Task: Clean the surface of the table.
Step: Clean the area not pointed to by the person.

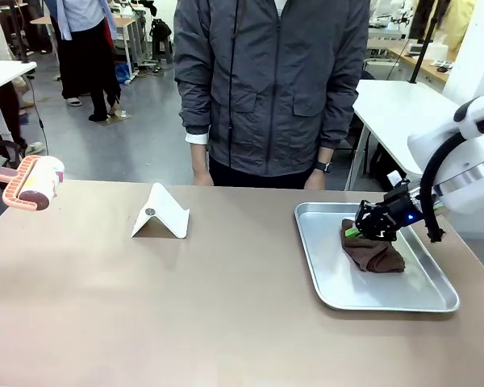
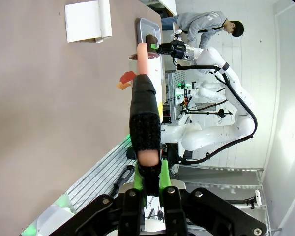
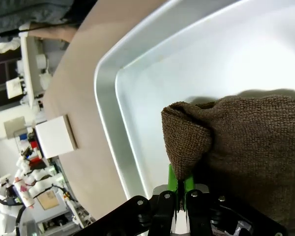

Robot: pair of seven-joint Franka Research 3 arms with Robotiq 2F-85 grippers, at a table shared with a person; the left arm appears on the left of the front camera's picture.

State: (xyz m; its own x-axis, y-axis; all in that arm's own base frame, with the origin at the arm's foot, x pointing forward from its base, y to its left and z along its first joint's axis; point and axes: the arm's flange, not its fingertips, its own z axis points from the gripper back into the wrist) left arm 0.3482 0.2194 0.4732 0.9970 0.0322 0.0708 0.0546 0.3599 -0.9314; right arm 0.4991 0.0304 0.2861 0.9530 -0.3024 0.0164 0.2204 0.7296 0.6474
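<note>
Between my right gripper [image 3: 181, 187] jaws I see brown cloth [image 3: 236, 142] pinched, pads mostly hidden; left gripper [image 2: 150, 179] jaws clamp a roller handle [image 2: 145, 118].

**Taupe top, silver tray, brown cloth**

The table [image 1: 226, 314] is a plain matte brownish-taupe with no pattern. The tray [image 1: 403, 289] is shiny silver with pale reflections. In the tray, the cloth [image 1: 375, 254] is dark brown with a nubby looped weave. Left of the tray, the stand [image 1: 163, 214] is plain white with one small dark dot. Far left of the tray, the roller [image 1: 34, 182] has a salmon-pink frame, a white and maroon roll, and a black sleeve on its handle. The left gripper [image 2: 148, 179] and right gripper [image 1: 356, 231] are black with bright green pads. Beyond the tray, the jacket [image 1: 274, 81] is dark grey.
</note>
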